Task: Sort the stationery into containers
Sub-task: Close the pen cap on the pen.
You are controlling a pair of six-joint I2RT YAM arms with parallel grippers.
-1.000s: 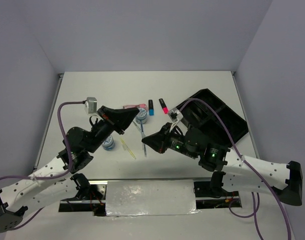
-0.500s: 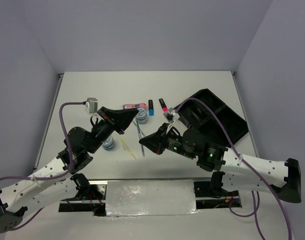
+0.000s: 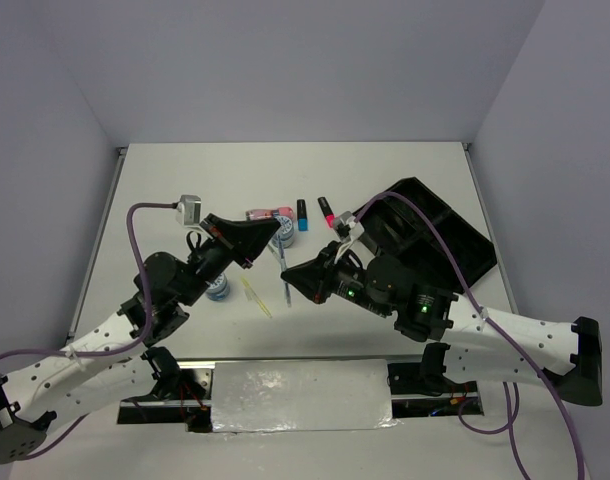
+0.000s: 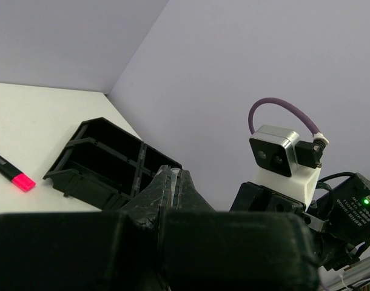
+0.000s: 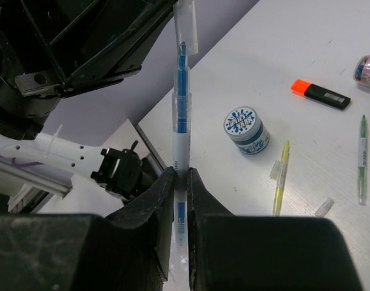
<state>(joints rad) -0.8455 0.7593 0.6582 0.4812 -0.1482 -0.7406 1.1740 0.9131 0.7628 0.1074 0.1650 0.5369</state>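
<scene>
Compared with a second ago: shifted a little up and leftward with the right gripper [image 3: 288,276]. Carried with it, the thin blue pen with a clear plastic cap [image 3: 282,262], off its lower slant and closer under the left gripper [image 3: 273,240]. Nudged slightly rightward with the left arm too. No change in either grip.

Beyond the left gripper's tip:
- a pink tube [image 3: 268,213]
- a short black marker with a blue end [image 3: 302,215]
- a short black marker with a pink end [image 3: 327,211]

Just behind that tip and partly covered by it, a round blue-white jar [image 3: 285,237]. Half hidden by the left arm, a second round blue-white jar [image 3: 217,289]. Near the right gripper's tip, flat on the table, a thin yellow pen [image 3: 255,297]. Past the right fingers in the wrist view, a short black marker with an orange end [image 5: 321,94] and a thin green pen [image 5: 361,157]. Well to the right of both grippers, the black plastic compartment tray [image 3: 455,245], with the right arm across its near corner.

Clamped between the right fingers [image 5: 151,200], nearly closed: the pen's barrel, standing up out of them, clear of the table. Pressed tight together, the left fingers [image 4: 158,191], with a pale sliver pinched at the very tips. In the right wrist view, the pen's clear cap end right at those tips.
</scene>
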